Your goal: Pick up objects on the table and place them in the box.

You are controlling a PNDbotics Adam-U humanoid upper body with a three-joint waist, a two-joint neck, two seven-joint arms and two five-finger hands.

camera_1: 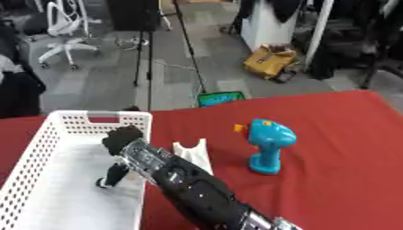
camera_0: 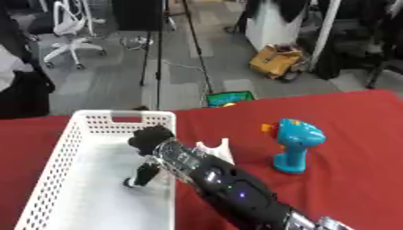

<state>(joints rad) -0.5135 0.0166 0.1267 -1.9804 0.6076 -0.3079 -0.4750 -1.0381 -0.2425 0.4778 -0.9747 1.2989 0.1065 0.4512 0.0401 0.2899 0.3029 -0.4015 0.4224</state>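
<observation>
A white perforated basket stands on the red table at the left. My right arm comes in from the lower right and crosses the basket's right wall. Its black hand is over the inside of the basket, near the far right corner. The hand's slim dark lower finger, with a pale tip, reaches toward the basket floor; the hand is open and holds nothing. A blue toy drill stands upright on the cloth to the right. A small white piece sits a little way from the basket's right wall, outside it.
The red tablecloth stretches right of the drill. Beyond the far table edge are a green box, stand poles, an office chair and a yellow bag on the floor.
</observation>
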